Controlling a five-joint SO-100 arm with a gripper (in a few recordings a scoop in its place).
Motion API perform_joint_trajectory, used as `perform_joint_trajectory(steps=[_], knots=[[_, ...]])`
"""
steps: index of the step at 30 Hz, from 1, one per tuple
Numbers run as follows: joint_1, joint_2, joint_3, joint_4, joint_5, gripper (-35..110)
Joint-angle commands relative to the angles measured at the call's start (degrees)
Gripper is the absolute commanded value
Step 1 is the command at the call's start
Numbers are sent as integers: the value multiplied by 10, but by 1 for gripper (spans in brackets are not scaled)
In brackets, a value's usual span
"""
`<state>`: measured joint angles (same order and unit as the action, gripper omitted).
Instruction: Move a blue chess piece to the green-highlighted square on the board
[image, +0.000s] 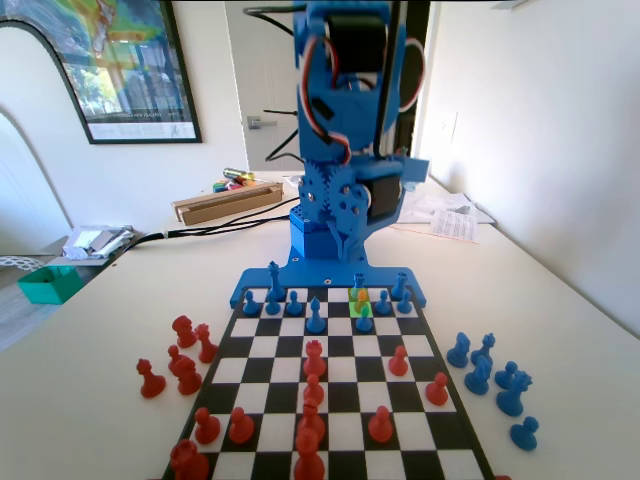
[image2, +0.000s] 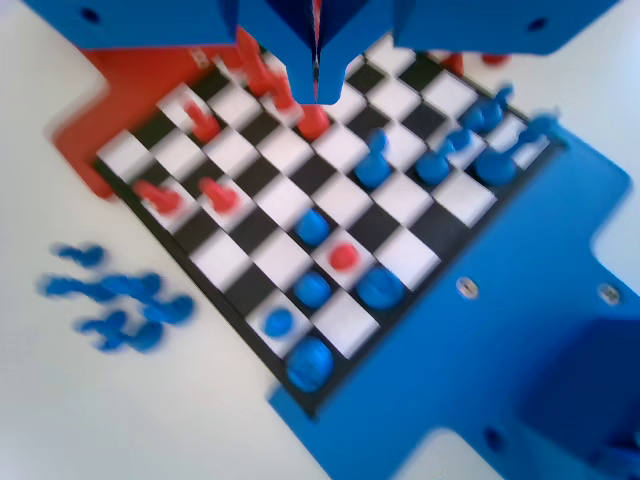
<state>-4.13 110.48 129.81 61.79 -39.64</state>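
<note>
Blue chess piece (image: 364, 319) beside green-highlighted square (image: 354, 302) on board (image: 340, 400).

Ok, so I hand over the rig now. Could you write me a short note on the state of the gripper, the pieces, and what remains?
Gripper: high above the board, jaws shut, holding nothing.
Green square: second row from the arm. A small red piece seems to stand on it, and no blue piece stands on it.
Blue pieces: most stand at the arm's end of the board. The nearest one is just in front of the green square in the fixed view.
Done: nothing yet.
Left: open the gripper, pick up a blue piece, and set it on the green square.
</note>
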Motion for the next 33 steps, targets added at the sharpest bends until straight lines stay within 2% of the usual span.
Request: perform_joint_trajectory(steps=[1,16,33], knots=[[-25,-1,32,-52,12,1],[-76,-32,136,-178,50,4],[-83,-93,143,-219,37,12]])
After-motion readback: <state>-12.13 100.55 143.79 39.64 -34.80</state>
